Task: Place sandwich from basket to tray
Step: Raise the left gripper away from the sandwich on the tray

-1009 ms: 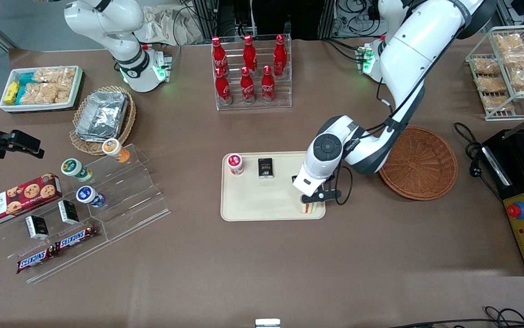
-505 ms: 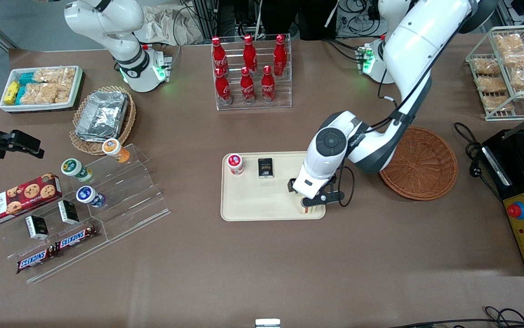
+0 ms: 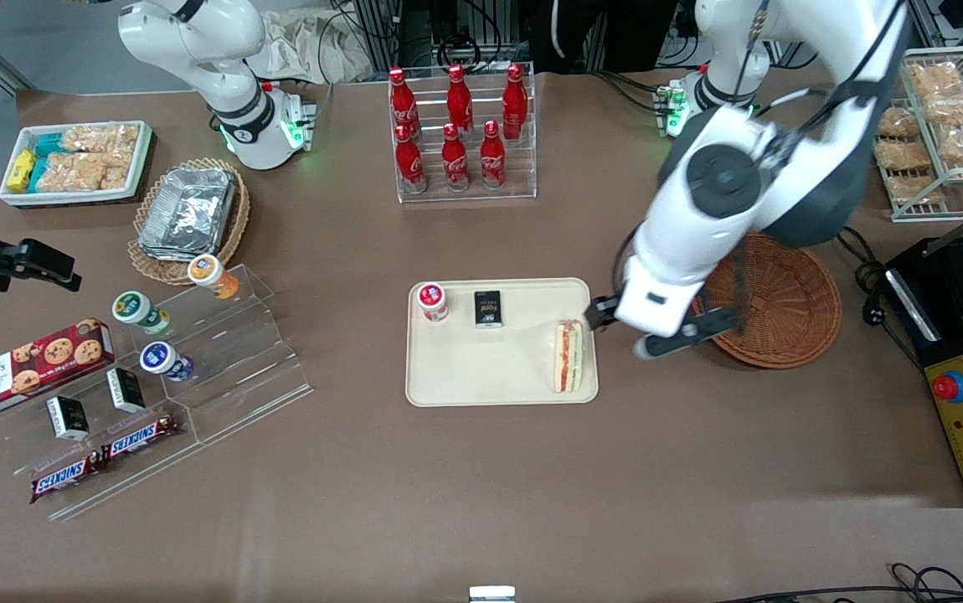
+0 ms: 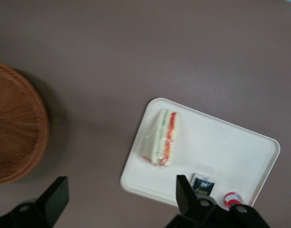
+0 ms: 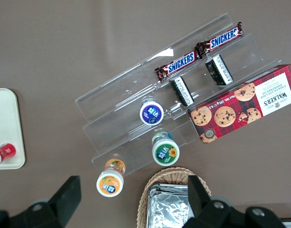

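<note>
Sandwich (image 3: pixel 568 356) lies on the tray (image 3: pixel 465 377), on its side, red and green filling layers showing along the upward edge, tucked against the tray rim at the end nearest the basket (image 3: pixel 783 301). Wrist view confirms: sandwich (image 4: pixel 160 137) flat on the tray (image 4: pixel 221 152), nothing gripping it. Basket (image 4: pixel 14 128) sits just beside the tray on the brown table (image 3: pixel 481 486), toward the working arm's end, with nothing seen inside it, though the arm hides part of it in the front view.

Left gripper (image 3: pixel 653 332) hangs above the table in the gap between tray and basket, raised clear of the sandwich. Fingers (image 4: pixel 57 194) spread wide, nothing between them.

Also on the tray: 1 small red-lidded cup (image 3: pixel 432 301) and 1 black packet (image 3: pixel 488 308), side by side along the tray edge farther from the front camera, well apart from the sandwich. Packet label probably reads "Forest", too small to be sure.

A rack of 6 red cola bottles (image 3: pixel 456 134) stands farther from the camera than the tray.
</note>
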Controlling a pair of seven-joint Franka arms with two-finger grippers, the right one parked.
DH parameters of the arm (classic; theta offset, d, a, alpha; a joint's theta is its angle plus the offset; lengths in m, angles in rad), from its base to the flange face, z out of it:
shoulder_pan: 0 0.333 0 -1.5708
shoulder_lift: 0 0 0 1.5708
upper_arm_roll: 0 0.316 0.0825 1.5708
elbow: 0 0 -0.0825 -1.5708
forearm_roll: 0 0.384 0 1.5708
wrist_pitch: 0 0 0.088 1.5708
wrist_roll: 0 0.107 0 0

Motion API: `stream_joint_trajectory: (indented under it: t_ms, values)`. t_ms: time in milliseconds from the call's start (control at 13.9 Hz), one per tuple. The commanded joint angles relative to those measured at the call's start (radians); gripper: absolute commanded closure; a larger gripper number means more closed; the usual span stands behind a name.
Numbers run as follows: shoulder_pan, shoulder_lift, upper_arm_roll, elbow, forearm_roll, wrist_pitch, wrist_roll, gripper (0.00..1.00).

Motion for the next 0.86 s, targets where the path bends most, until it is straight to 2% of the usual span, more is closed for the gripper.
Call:
stream_joint_trajectory:
  t_ms: [0,144,216,432,649,793]
  values:
    - [-0.057,-0.172,0.193,-0.040,-0.111,-0.127,0.201,0.00]
    - [-0.109,-0.266,0.338,-0.071,-0.121,-0.214,0.401,0.00]
    - [-0.109,-0.313,0.375,-0.107,-0.119,-0.219,0.484,0.00]
    - [-0.065,-0.405,0.388,-0.175,-0.098,-0.221,0.645,0.00]
    - [-0.050,-0.367,0.389,-0.099,-0.098,-0.270,0.691,0.00]
    - [-0.037,-0.352,0.400,-0.074,-0.110,-0.284,0.812,0.00]
